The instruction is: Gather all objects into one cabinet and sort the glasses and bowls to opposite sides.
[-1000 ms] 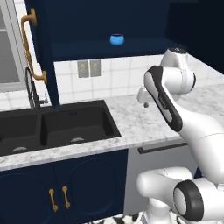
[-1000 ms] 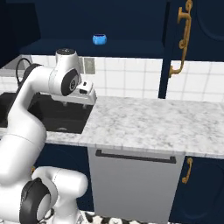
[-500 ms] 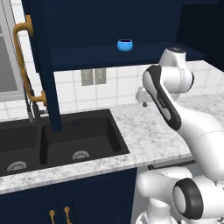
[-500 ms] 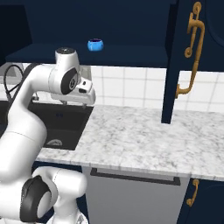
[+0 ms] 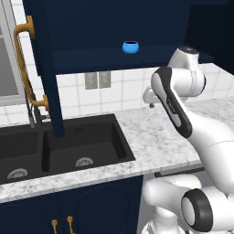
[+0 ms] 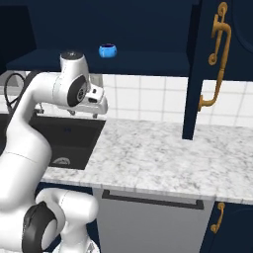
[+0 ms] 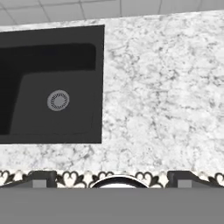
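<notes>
While one blue bowl (image 5: pixel 130 46) sits alone on the open cabinet's shelf (image 5: pixel 114 58), I hold my jaws spread wide and empty above the marble table (image 7: pixel 162 87), beside the black sink (image 7: pixel 50 87).

A bright-blue bowl (image 5: pixel 130 46) sits against the dark navy of the cabinet (image 5: pixel 114 59) in front of me. The cabinet door handles (image 6: pixel 216 59) are brassy gold. Below my hand, the counter (image 7: pixel 162 87) is white marble mottled with grey veins, and the sink (image 7: pixel 48 83) is matte black with a silver-grey drain. The wall tiles (image 6: pixel 148 101) are white with pale grey grout. My arm (image 5: pixel 183 119) is white with dark joints.
</notes>
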